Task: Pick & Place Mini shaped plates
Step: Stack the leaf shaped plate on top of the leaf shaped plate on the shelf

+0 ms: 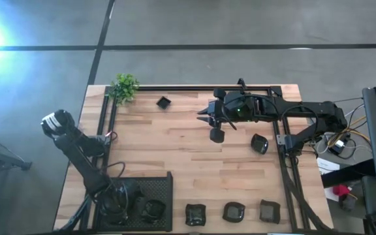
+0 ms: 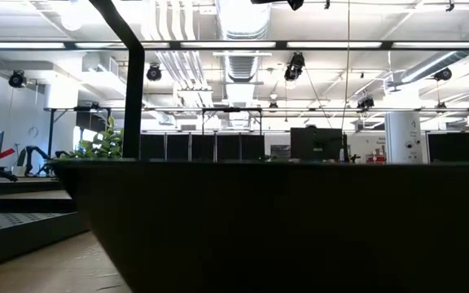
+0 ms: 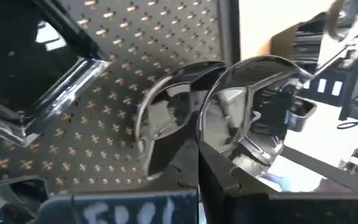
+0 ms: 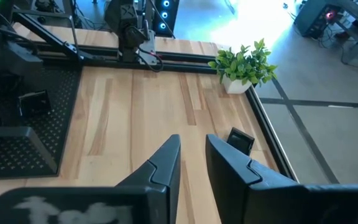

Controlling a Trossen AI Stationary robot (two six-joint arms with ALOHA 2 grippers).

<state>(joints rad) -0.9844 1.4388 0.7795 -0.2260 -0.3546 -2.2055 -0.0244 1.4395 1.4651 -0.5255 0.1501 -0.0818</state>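
1. Wooden table fills the high view's middle, ringed by a dark frame.
2. Black mesh tray sits at the lower left, holding several glossy plates.
3. Left gripper is down inside the tray, its fingers closed narrow on the rim of a shiny rounded plate.
4. Right gripper hangs over the table's upper middle, fingers slightly parted, empty.
5. Loose plates: three along the bottom edge, one right of centre, one small square dish near the green plant.
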